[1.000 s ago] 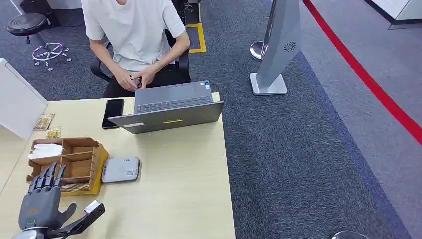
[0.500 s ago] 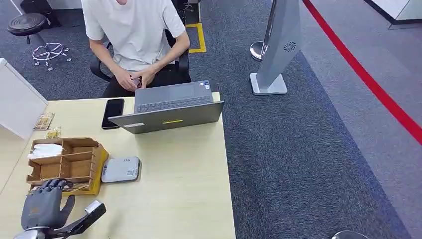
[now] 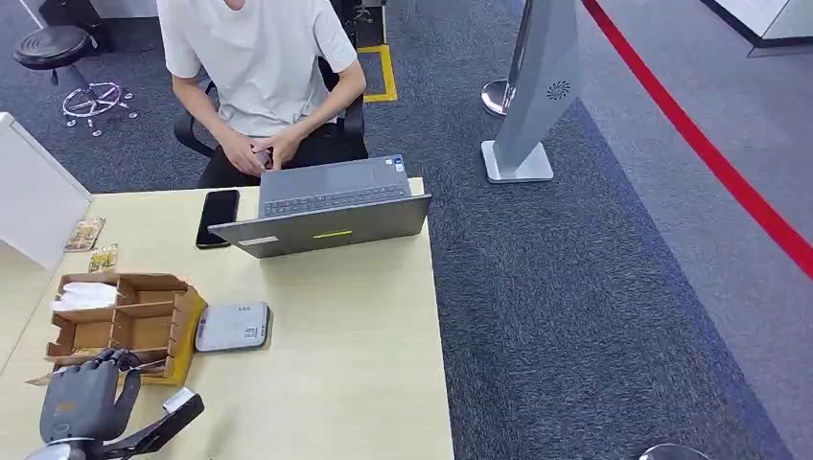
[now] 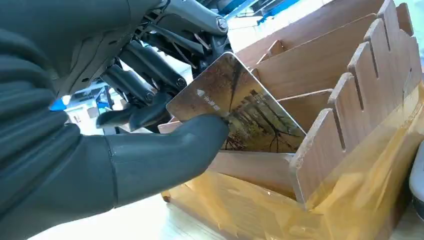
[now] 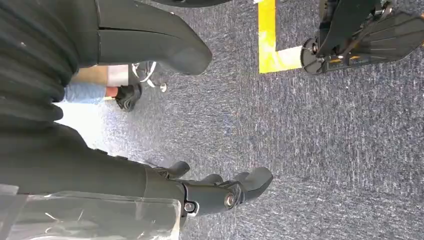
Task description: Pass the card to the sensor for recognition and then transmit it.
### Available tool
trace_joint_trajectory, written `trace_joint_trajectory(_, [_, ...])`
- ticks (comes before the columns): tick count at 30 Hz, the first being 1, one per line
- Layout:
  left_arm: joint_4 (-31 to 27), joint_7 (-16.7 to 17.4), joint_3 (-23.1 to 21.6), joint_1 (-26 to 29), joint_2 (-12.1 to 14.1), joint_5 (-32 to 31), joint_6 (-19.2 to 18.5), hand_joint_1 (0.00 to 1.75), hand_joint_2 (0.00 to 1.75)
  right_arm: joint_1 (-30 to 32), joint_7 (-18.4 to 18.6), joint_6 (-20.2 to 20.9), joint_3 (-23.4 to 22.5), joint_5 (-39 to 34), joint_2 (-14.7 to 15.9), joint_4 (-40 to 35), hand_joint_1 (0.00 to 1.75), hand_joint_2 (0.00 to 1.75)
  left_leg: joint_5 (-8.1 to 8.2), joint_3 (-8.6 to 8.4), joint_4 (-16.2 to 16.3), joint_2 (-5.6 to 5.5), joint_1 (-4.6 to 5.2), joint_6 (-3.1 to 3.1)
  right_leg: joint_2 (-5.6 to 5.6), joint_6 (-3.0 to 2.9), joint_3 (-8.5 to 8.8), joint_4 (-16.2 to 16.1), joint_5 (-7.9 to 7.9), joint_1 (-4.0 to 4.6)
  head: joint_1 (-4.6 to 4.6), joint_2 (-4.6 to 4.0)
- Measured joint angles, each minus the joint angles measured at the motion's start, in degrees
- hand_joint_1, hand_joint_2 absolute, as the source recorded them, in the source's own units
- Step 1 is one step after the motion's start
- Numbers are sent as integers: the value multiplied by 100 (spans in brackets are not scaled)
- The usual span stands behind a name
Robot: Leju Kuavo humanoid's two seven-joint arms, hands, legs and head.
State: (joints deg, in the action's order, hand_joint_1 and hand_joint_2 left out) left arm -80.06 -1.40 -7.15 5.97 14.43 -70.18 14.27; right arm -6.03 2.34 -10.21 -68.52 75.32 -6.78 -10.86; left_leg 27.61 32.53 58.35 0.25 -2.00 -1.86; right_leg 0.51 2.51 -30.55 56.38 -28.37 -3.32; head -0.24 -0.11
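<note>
— What sits on the tabletop (image 3: pixel 336 316)?
— A wooden organizer (image 3: pixel 125 321), the white sensor (image 3: pixel 233 327) beside it.
— And the hands?
— The left hand (image 3: pixel 84 401) pinches the card (image 4: pixel 235 107) at the organizer's near compartment; the right hand (image 5: pixel 200 192) hangs over carpet, fingers loosely apart, empty.

Dark grey robot hands with ribbed wrist covers

The left hand (image 3: pixel 84 402) has a matte grey back, a thick smooth thumb and darker fingers with bare metal linkages and a screw at the knuckles; the right hand (image 5: pixel 220 192) has matte dark grey fingers, with clear film at its wrist.
</note>
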Motion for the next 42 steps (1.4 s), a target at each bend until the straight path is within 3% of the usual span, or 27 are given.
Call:
trace_joint_trajectory(7, [-2,0,2,0,0,0,-26,175,175,0,0,0,0,2,0,0,0,175,0,0,0,0,0,0,0,0,0,0,0,0,0,0])
trace_joint_trajectory(15, [-122,-81,9,86,-77,-94,325,175,175,0,0,-9,0,-7,0,0,0,175,0,1,0,0,0,0,0,0,-1,0,0,0,2,0])
trace_joint_trajectory(19, [-632,-157,7,350,-87,-234,514,175,175,1,0,-17,-4,-101,2,0,0,175,1,1,0,1,0,1,2,0,-4,-1,-1,0,0,0])
trace_joint_trajectory(25, [-1300,-70,4,639,-83,-361,505,175,175,2,0,-17,-9,-125,2,0,0,175,3,2,0,0,0,3,0,1,-3,-1,-2,0,0,0])
trace_joint_trajectory(36, [-1642,-114,4,791,-68,-415,538,175,175,1,0,-35,-15,-151,2,0,0,175,3,2,0,1,0,3,0,1,-2,-1,-1,0,0,0])
trace_joint_trajectory(39, [-2058,28,-46,1023,83,-776,852,175,175,2,0,-42,-76,-312,4,0,0,175,4,3,0,5,-1,3,5,1,-7,-1,-2,1,0,0])
trace_joint_trajectory(42, [-2757,125,-59,1178,371,-662,1054,175,175,8,0,-42,-140,-330,15,0,0,175,3,6,1,-4,-1,4,-7,1,-21,-3,-4,1,-2,0])
